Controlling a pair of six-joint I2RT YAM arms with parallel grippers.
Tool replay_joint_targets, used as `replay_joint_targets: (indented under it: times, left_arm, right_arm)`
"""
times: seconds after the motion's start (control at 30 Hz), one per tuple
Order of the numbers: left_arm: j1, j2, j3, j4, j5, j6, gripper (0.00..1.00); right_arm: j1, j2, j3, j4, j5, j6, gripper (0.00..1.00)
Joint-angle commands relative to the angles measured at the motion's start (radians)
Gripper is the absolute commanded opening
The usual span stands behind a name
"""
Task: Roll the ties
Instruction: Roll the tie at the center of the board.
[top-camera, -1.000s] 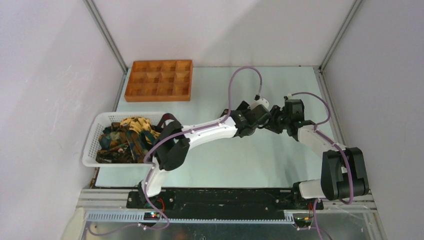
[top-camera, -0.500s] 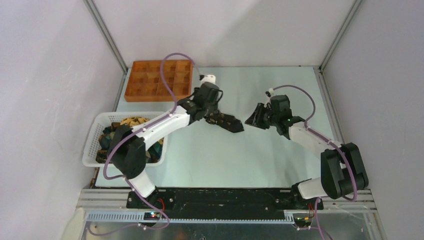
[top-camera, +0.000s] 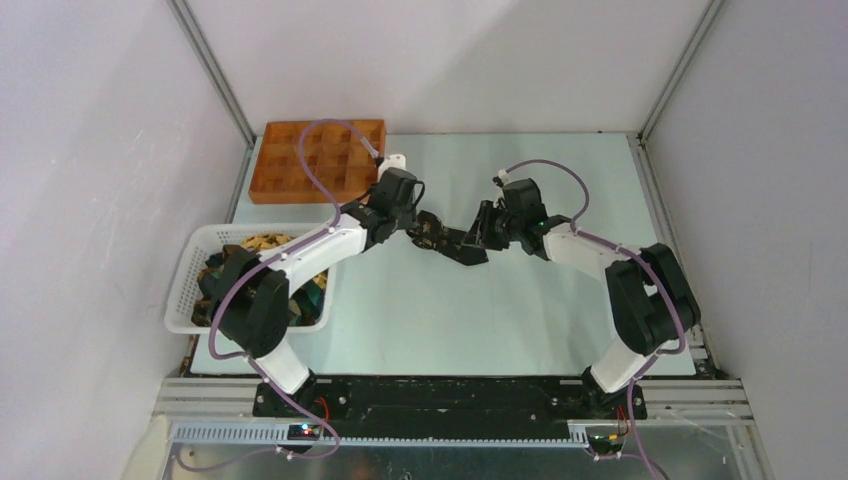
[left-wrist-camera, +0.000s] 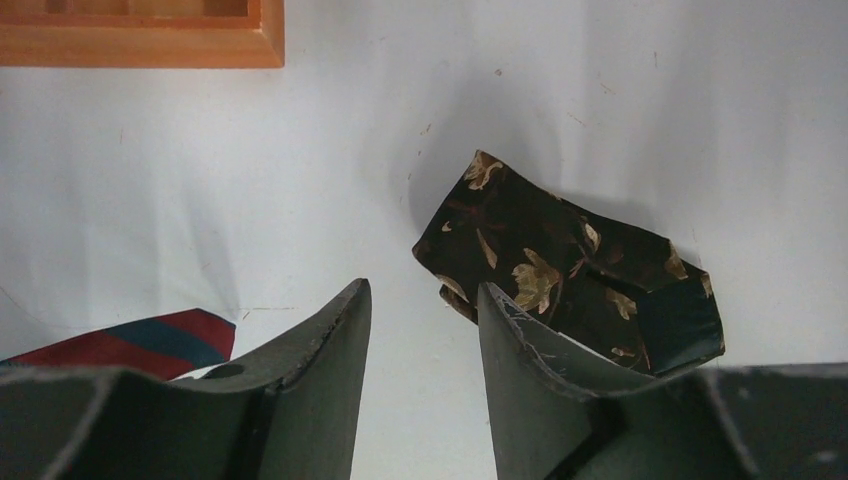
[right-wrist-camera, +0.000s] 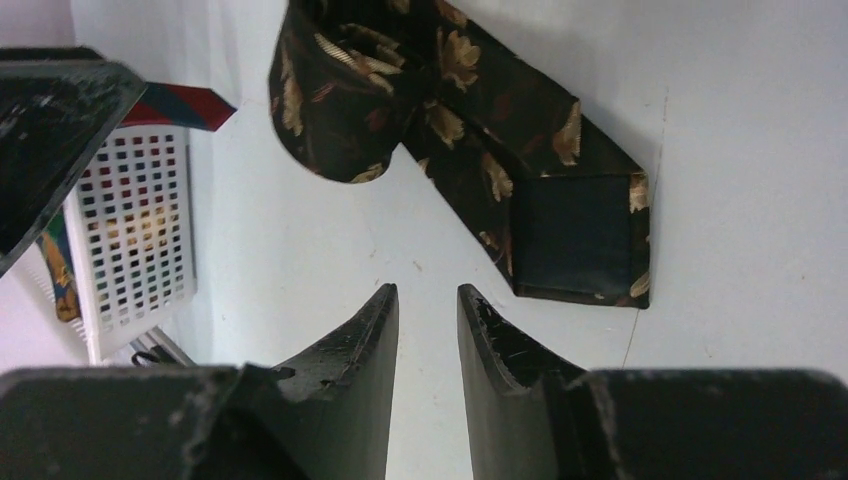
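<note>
A dark tie with gold leaf print (top-camera: 460, 247) lies folded on the table's middle, its blunt end showing dark lining (right-wrist-camera: 575, 235). My left gripper (top-camera: 401, 215) hovers at its left end, jaws open and empty (left-wrist-camera: 422, 300); the tie (left-wrist-camera: 560, 265) lies just beyond the right finger. Facing it, my right gripper (top-camera: 482, 234) holds its jaws narrowly open with nothing between them (right-wrist-camera: 428, 295), a little short of the tie (right-wrist-camera: 440, 110). More ties (top-camera: 250, 265) are heaped in the basket.
A white mesh basket (top-camera: 190, 290) stands at the left edge, an orange compartment tray (top-camera: 318, 160) at the back left. A red and blue striped tie end (left-wrist-camera: 130, 340) pokes out beside the left gripper. Metal frame posts rise at the back corners.
Both grippers have moved left from the right-centre to the middle. Their jaws have narrowed. The folded tie now lies on the table between them.
</note>
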Motion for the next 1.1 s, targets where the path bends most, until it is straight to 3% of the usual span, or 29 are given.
replay_joint_targets:
  times: [0.0, 0.3, 0.63, 0.77, 0.9, 1.0, 1.07]
  left_arm:
    - [0.011, -0.068, -0.026, 0.048, 0.013, -0.036, 0.49]
    - [0.011, -0.140, -0.104, 0.086, 0.065, -0.088, 0.49]
    - [0.012, -0.281, -0.361, 0.284, 0.221, -0.243, 0.48]
    - [0.012, -0.302, -0.418, 0.338, 0.245, -0.275, 0.38]
    - [0.012, -0.284, -0.444, 0.345, 0.266, -0.283, 0.20]
    - [0.012, -0.283, -0.464, 0.350, 0.262, -0.289, 0.06]
    - [0.011, -0.283, -0.468, 0.349, 0.262, -0.289, 0.03]
  right_arm:
    - [-0.002, 0.053, 0.050, 0.016, 0.065, 0.022, 0.31]
    - [-0.006, 0.093, 0.051, -0.010, 0.132, 0.064, 0.38]
    - [-0.018, 0.105, 0.051, 0.024, 0.099, 0.076, 0.38]
    - [-0.017, 0.102, 0.051, 0.072, 0.073, 0.071, 0.39]
    - [-0.019, 0.115, 0.065, 0.065, 0.078, 0.066, 0.38]
    - [-0.017, 0.108, 0.069, -0.008, 0.155, 0.066, 0.36]
    - [-0.016, 0.096, 0.069, -0.062, 0.222, 0.068, 0.36]
